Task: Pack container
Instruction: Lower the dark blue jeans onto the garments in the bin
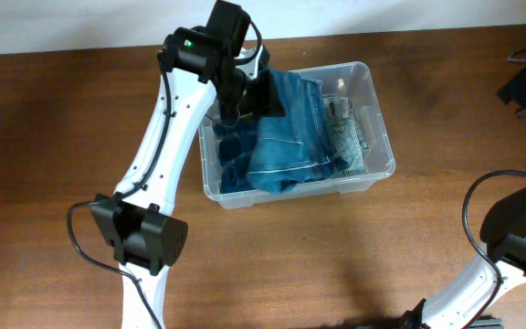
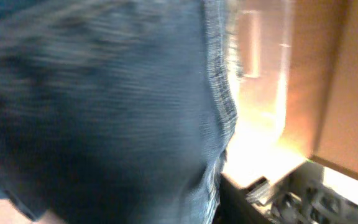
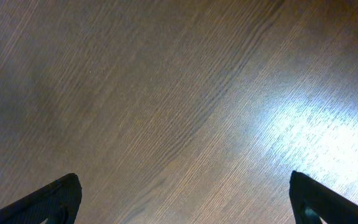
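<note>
The main risk is judged to lie at the far left corner of the container (image 1: 382, 128), where the left gripper (image 1: 236, 105) is buried in a folded denim garment (image 1: 286, 128). If the cloth is caught on the fingers when the arm is lifted, the garment could be dragged back up and over the rim. A fold released too high at that corner could also be left hanging over the edge instead of settling inside. The tub looks light, so it could be pushed or tilted on the worktop (image 1: 62, 137) by a downward or sideways press from the arm, and nothing is holding it steady.

Whether the left gripper is clamped on the denim or already parted cannot be told. Its fingers are hidden from above, and the left wrist view is filled with blurred blue cloth (image 2: 104, 112). The right gripper (image 3: 182, 196) is seen spread wide with nothing between its fingers, over bare wood well apart from the tub.

The container is set near the middle of the worktop, upright, toward the far side. The denim takes up most of its left and centre and is heaped rather than flat. A paler folded denim garment is seen on the right of the base. It is another item, not a label.
</note>
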Robot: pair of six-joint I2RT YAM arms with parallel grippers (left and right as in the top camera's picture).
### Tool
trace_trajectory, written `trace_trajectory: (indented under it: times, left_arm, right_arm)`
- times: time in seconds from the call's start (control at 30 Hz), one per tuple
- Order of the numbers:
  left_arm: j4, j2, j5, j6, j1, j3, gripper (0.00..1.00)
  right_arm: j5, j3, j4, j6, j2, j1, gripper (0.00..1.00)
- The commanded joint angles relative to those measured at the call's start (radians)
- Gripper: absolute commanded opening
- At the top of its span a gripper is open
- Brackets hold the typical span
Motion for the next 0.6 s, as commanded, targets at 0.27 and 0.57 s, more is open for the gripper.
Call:
trace_trajectory:
  times: [0.27, 0.57]
  left_arm:
    - [-0.001, -0.030, -0.546, 0.042, -0.001, -0.051, 0.99]
    - [0.007, -0.030, -0.650, 0.063, -0.001, -0.051, 0.99]
  right_arm:
    - [0.006, -0.004, 0.000, 0.012, 0.005, 0.002, 0.98]
    - [0.006, -0.004, 0.000, 0.012, 0.005, 0.002, 0.98]
